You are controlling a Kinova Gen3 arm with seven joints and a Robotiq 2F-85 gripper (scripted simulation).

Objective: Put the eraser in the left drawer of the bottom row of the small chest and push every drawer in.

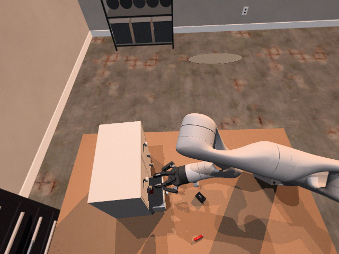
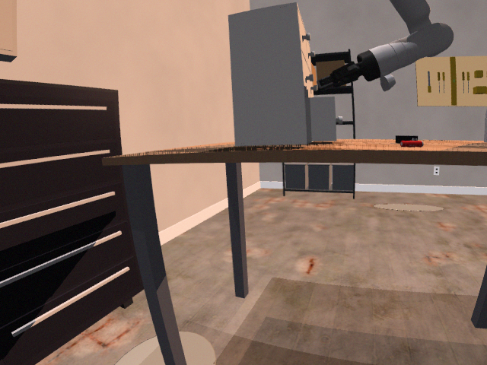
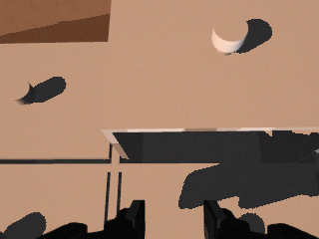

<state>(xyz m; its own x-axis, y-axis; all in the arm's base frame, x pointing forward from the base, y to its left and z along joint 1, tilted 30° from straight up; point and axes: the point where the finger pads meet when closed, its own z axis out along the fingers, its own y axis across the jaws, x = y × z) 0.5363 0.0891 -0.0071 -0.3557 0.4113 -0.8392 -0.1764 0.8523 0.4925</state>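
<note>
The small chest [image 1: 117, 164] [image 2: 267, 78] [image 3: 50, 134] stands upright at the left of the table. Its bottom-row left drawer [image 1: 159, 209] [image 2: 323, 118] [image 3: 164, 75] is pulled part way out and looks level. The other drawers in view look pushed in. The red eraser [image 1: 151, 191] lies inside the open drawer, close to the chest's front, partly hidden. It does not show in the wrist view. My gripper [image 1: 157, 180] [image 2: 320, 84] [image 3: 173, 216] is part open, with nothing between its fingers. Its fingertips are above the open drawer, near the chest's front.
Knobs [image 1: 145, 179] [image 2: 309, 77] stick out of the chest's front close to my fingers. A black box [image 1: 200, 197] [image 2: 403, 138] and a red cylinder [image 1: 198, 237] [image 2: 411, 144] lie on the table [image 1: 227, 240], out from the drawer.
</note>
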